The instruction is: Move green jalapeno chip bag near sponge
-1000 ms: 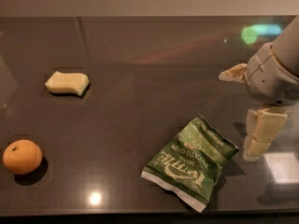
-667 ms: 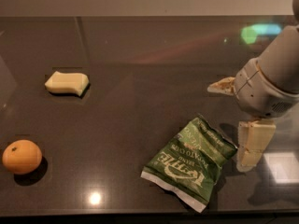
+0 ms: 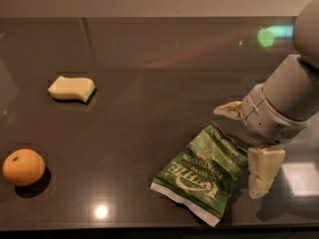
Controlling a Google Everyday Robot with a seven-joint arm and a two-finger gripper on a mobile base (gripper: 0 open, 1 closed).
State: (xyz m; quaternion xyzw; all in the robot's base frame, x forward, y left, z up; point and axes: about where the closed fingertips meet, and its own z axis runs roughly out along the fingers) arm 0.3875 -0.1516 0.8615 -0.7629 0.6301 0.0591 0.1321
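The green jalapeno chip bag lies flat on the dark table, lower centre-right, with white lettering and white sealed edges. The sponge is a small pale yellow block with wavy sides at the upper left, far from the bag. My gripper is at the right, just beside the bag's right edge, open. One cream finger sits above the bag's top corner. The other finger hangs at the bag's right side. Nothing is held.
A round orange fruit sits at the lower left near the table's front edge. The dark glossy table shows light reflections. The grey arm fills the right side.
The gripper has moved left and slightly down, from off the bag's right side to straddling its right edge. The bag, sponge and orange have not moved.
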